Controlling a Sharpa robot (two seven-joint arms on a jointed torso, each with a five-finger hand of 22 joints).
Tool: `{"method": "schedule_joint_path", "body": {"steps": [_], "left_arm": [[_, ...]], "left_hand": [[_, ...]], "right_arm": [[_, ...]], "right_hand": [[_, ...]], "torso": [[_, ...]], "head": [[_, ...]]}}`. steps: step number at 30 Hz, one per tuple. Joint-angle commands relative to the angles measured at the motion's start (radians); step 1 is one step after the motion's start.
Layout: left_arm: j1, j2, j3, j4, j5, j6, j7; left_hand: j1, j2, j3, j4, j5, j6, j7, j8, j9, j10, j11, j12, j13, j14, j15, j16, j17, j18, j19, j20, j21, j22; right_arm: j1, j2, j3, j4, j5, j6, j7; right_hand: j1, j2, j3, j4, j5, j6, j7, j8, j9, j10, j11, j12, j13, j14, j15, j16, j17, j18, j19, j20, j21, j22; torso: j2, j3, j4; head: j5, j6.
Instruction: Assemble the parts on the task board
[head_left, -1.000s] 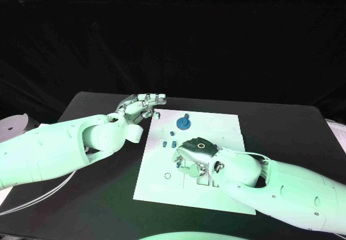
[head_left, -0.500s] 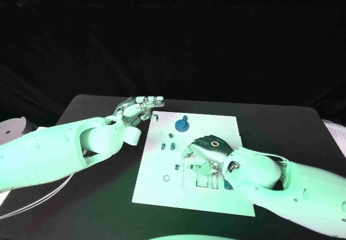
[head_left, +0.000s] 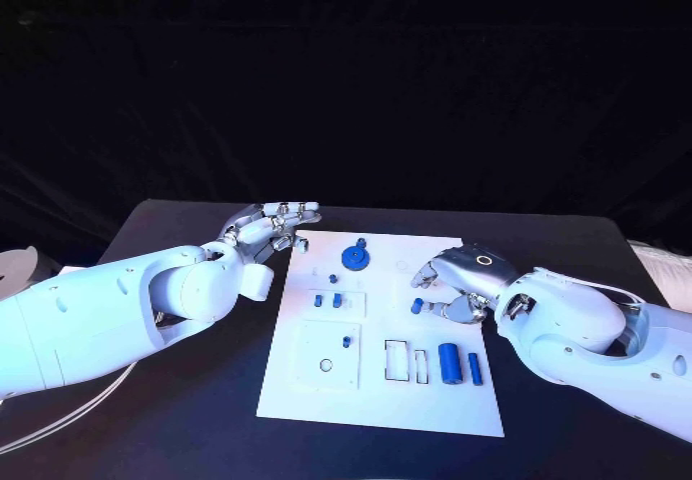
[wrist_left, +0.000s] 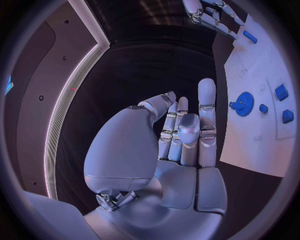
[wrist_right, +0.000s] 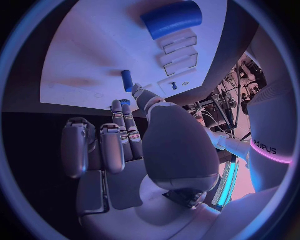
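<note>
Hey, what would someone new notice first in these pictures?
The white rectangular task board lying mid-table, dotted with small blue parts: a blue gear-shaped disc near its far edge, a blue cylinder near its right edge. The silver right hand hovers over the board's right side.

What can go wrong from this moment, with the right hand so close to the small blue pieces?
The right hand, fingers curled, hovers beside a small blue peg on the task board; it may knock the peg over. Two blue cylinders lie loose near the board's edge and might roll off. The left hand holds nothing, so the board may slide.
</note>
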Motion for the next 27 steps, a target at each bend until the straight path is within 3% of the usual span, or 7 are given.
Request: {"method": "schedule_joint_path", "body": {"steps": [1, 10, 17, 27], "left_arm": [[-0.001, 0.002, 0.000, 0.000, 0.003, 0.024, 0.003], [-0.002, 0.003, -0.001, -0.002, 0.003, 0.026, 0.003], [-0.002, 0.003, -0.001, -0.002, 0.003, 0.026, 0.003], [-0.002, 0.002, -0.001, -0.002, 0.003, 0.031, 0.000]], "left_hand": [[0.000, 0.006, -0.002, -0.003, 0.003, -0.006, -0.003, -0.006, -0.001, -0.005, -0.001, 0.003, -0.001, -0.005, 0.002, -0.005, -0.001, 0.017, -0.006, 0.000, -0.007, -0.001], [0.001, 0.007, -0.002, -0.004, 0.003, -0.006, -0.003, -0.006, -0.001, -0.006, -0.001, 0.004, -0.001, -0.006, 0.002, -0.005, -0.001, 0.017, -0.006, 0.000, -0.007, -0.002], [0.001, 0.007, -0.002, -0.004, 0.003, -0.006, -0.003, -0.006, -0.001, -0.006, -0.001, 0.004, -0.001, -0.006, 0.002, -0.005, -0.001, 0.017, -0.006, 0.000, -0.007, -0.002], [0.001, 0.007, -0.002, -0.004, 0.003, -0.006, -0.003, -0.006, -0.001, -0.006, -0.001, 0.004, -0.001, -0.006, 0.002, -0.005, -0.001, 0.017, -0.006, 0.000, -0.007, -0.002]], "right_arm": [[0.000, -0.006, -0.001, 0.002, 0.003, 0.038, -0.020], [-0.006, 0.011, -0.005, -0.010, -0.005, 0.052, -0.011], [-0.013, 0.041, -0.009, -0.034, -0.006, 0.063, -0.002], [-0.019, 0.060, -0.011, -0.048, -0.005, 0.075, 0.007]], "right_hand": [[0.003, -0.008, -0.008, 0.002, -0.002, -0.009, -0.001, -0.001, -0.001, -0.008, 0.000, 0.004, 0.000, 0.069, 0.003, -0.006, 0.082, 0.008, -0.005, 0.000, -0.004, -0.002], [0.017, 0.004, -0.016, 0.007, -0.002, -0.003, -0.004, 0.001, 0.000, 0.008, -0.008, 0.013, 0.002, 0.069, -0.004, -0.007, 0.080, 0.008, -0.005, -0.006, -0.006, -0.003], [0.027, 0.021, -0.010, 0.014, -0.001, 0.006, -0.006, 0.003, 0.001, 0.034, -0.013, 0.024, 0.002, 0.070, -0.009, -0.008, 0.079, 0.008, -0.003, -0.010, -0.007, -0.003], [0.047, 0.045, 0.025, 0.023, 0.000, 0.070, 0.003, 0.020, 0.010, 0.119, -0.033, 0.045, 0.004, 0.072, -0.025, -0.007, 0.080, 0.007, 0.001, -0.024, -0.005, 0.000]], "torso": [[0.000, 0.0005, -0.0013], [0.000, -0.0001, 0.0024], [0.000, -0.0011, 0.0012], [0.000, -0.0003, 0.0003]], "head": [[-0.001, 0.000], [-0.002, 0.000], [0.000, -0.001], [0.004, -0.006]]}}
